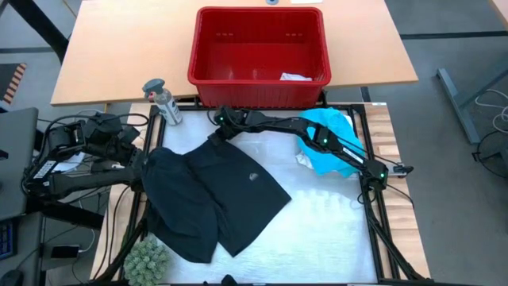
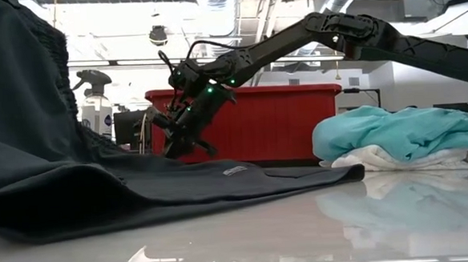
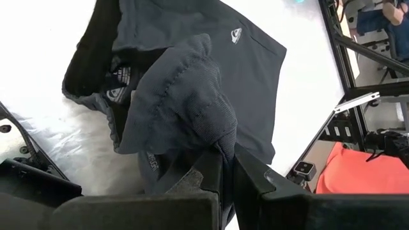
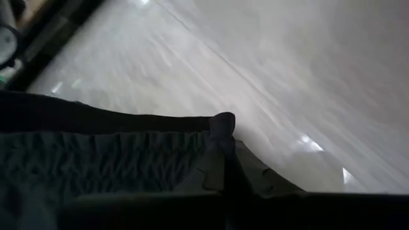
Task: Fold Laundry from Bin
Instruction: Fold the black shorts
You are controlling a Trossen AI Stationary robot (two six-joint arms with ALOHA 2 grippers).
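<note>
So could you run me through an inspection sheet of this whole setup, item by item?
Surface: white glossy mat on the work table, bare at its near right part.
Job's things: black shorts spread on the mat; turquoise shirt heaped over a white piece at the right; red bin behind, one small pale piece left inside.
Clutter: spray bottle by the bin's left corner; green spiky ball at the near left edge.
Grippers: left gripper shut on the shorts' fabric, lifting it; right gripper shut on the shorts' waistband by the bin.
Cables: bundles along the left frame.
Surroundings: wooden table under the bin; open workshop ceiling.
</note>
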